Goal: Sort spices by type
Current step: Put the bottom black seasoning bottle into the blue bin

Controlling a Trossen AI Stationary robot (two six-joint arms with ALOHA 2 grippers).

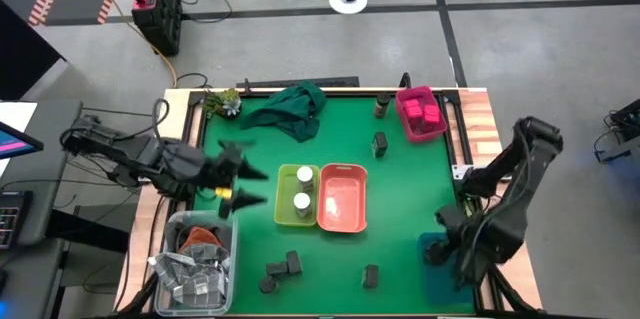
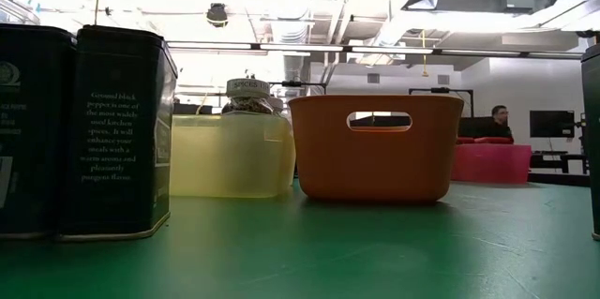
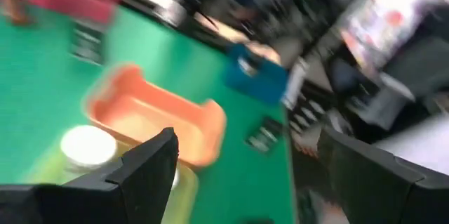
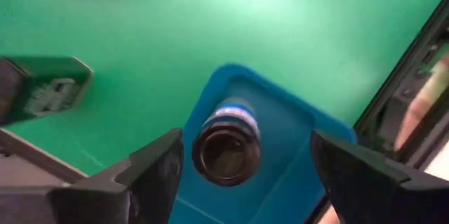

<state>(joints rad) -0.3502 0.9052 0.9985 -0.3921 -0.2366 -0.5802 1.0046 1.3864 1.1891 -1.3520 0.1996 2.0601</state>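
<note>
— Where is the dark jar right now?

— The dark round jar (image 4: 226,147) sits in my blue bin (image 4: 280,154) at the table's near right corner, base toward my wrist camera. My right claw (image 4: 242,164) hangs just over it, fingers spread wide either side, not touching it.

— And the other spices?

— Two white-topped jars (image 1: 301,187) stand in the yellow-green bin (image 1: 283,209), touching the orange bin (image 1: 342,199) at mid-table. Pink packs (image 1: 424,112) lie in the pink bin (image 1: 409,125) at the far right. Dark grey packs (image 1: 283,265) lie loose on the green mat (image 1: 400,179) near the front edge, with one tin (image 4: 48,90) just beside the blue bin.

— Your other claw?

— My left claw (image 1: 250,185) hovers open, empty, just left of the yellow-green bin.
</note>
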